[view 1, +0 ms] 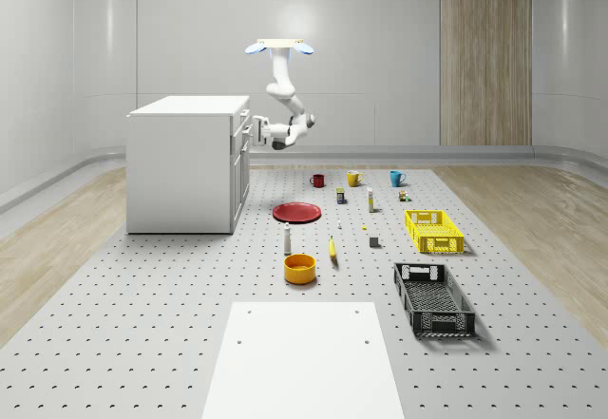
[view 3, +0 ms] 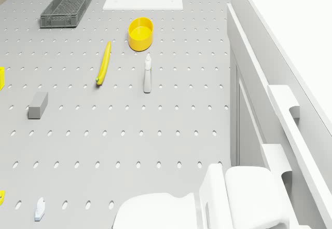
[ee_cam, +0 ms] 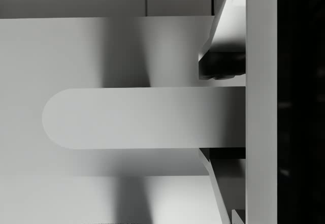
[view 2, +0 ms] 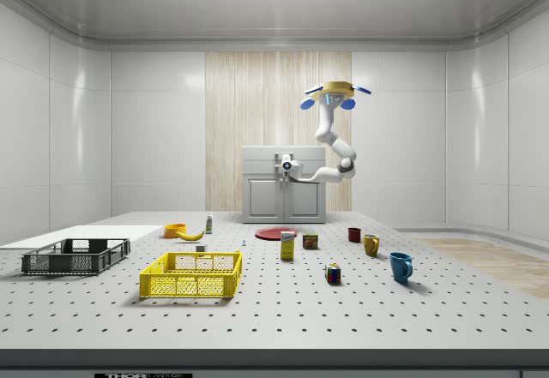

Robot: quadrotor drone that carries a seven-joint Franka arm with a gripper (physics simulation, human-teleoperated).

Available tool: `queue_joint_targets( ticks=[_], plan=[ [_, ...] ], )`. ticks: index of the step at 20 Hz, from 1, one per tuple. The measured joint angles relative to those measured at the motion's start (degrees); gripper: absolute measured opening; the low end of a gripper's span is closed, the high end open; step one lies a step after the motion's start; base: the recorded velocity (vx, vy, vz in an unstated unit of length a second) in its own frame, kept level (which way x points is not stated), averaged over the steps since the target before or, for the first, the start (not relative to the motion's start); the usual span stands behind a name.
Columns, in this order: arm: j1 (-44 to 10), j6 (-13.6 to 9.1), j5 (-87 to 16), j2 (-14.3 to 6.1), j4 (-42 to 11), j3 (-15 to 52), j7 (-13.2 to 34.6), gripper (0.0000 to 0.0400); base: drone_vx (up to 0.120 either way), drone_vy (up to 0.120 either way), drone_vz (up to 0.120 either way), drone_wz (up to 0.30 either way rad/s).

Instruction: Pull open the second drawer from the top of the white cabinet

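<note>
Whole-scene view: white cabinet [view 1: 185, 162] stands at the desk's far left corner; drone [view 1: 280, 47] hovers beside its drawer front, gripper [view 1: 258, 135] at the upper drawers.

Side view: gripper [view 2: 287, 166] meets the cabinet front.

Wrist view: fingers [ee_cam: 223, 64] flank the drawer handle [ee_cam: 142, 118], narrowly closed around it.

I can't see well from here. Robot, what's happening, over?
Drone hovering beside cabinet. Pincer around a drawer handle, fingers either side. Nothing blocking.
</note>
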Motion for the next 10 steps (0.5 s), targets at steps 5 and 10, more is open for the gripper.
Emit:
queue_joint_targets(
  ticks=[5,10],
  plan=[
    [-0.96,-1.32,-1.45,-0.63,-0.06,-1.01,1.28,0.0143,0.000,0.000,0.000,0.000],
    [-1.60,-2.26,-2.45,-1.04,-0.07,-1.79,0.81,0.0141,0.000,0.000,0.000,0.000]
  ],
)
